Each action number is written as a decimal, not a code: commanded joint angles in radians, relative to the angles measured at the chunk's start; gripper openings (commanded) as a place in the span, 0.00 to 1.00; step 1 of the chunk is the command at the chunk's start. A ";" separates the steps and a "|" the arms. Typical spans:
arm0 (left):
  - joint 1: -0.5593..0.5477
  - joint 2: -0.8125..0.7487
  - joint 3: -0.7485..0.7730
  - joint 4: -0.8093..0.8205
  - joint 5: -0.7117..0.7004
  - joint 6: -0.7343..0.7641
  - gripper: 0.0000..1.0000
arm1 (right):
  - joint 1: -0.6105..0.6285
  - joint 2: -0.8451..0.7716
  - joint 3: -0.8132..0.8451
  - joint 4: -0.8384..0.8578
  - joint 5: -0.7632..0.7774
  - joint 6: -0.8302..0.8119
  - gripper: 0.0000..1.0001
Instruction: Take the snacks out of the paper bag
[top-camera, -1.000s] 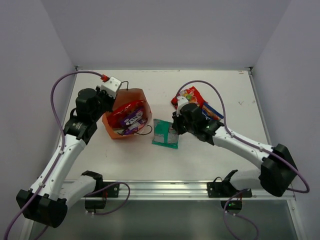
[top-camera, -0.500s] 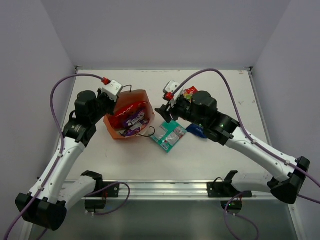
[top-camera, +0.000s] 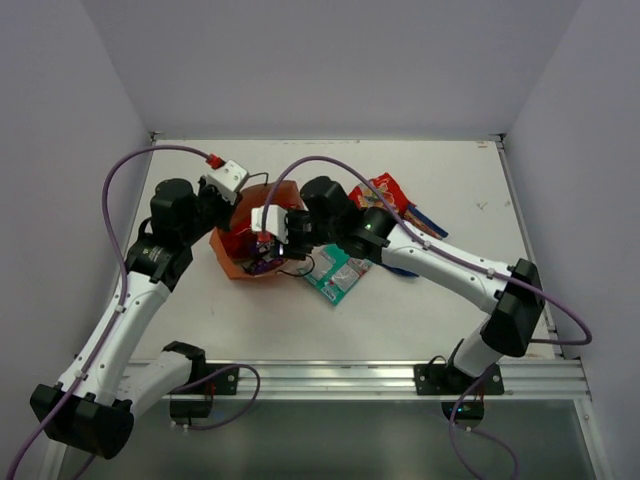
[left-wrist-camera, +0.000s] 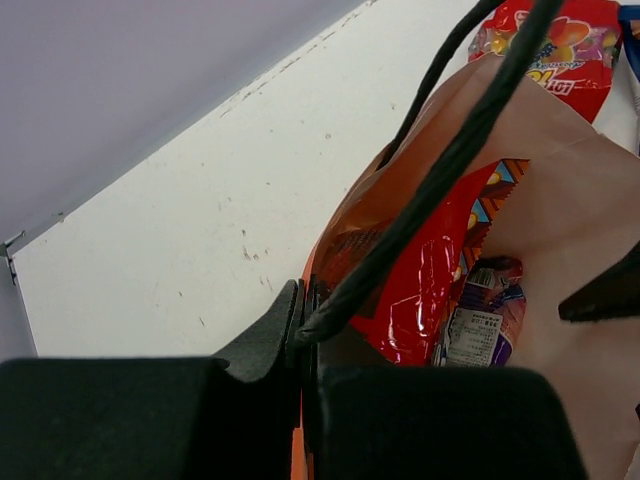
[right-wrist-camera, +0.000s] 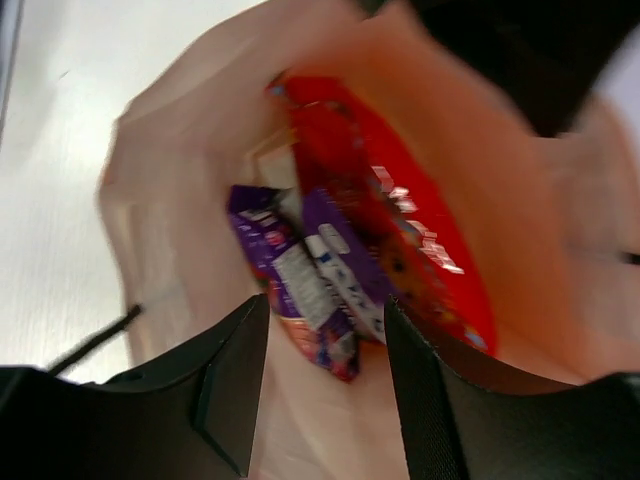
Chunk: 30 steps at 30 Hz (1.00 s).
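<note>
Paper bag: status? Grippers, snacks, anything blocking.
Left gripper shut on paper bag rim. Right gripper open, empty, at the mouth. Red packet and purple packet inside; teal packet out on table. No obstruction seen.

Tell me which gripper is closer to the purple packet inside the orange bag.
Right. The right gripper hangs open directly over the purple packet, at the mouth of the paper bag. The left gripper is shut on its rim, off to the packet's side.

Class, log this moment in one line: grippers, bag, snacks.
left gripper shut on paper bag rim | right gripper open at bag mouth | purple packet, red packet inside | teal packet on table
</note>
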<state>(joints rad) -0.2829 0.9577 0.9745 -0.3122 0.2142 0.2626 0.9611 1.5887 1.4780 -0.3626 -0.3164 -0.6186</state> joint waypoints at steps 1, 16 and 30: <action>-0.012 0.003 0.064 0.055 0.056 -0.002 0.00 | 0.024 0.028 0.062 -0.094 -0.041 -0.098 0.52; -0.016 -0.007 0.056 0.042 0.122 0.024 0.00 | 0.022 0.214 0.080 -0.022 0.131 -0.176 0.61; -0.024 -0.007 0.067 0.018 0.142 0.047 0.00 | 0.004 0.238 -0.025 0.146 0.315 -0.270 0.67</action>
<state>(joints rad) -0.2935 0.9741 0.9874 -0.3397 0.3038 0.2932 0.9798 1.8130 1.4506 -0.2840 -0.0422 -0.8524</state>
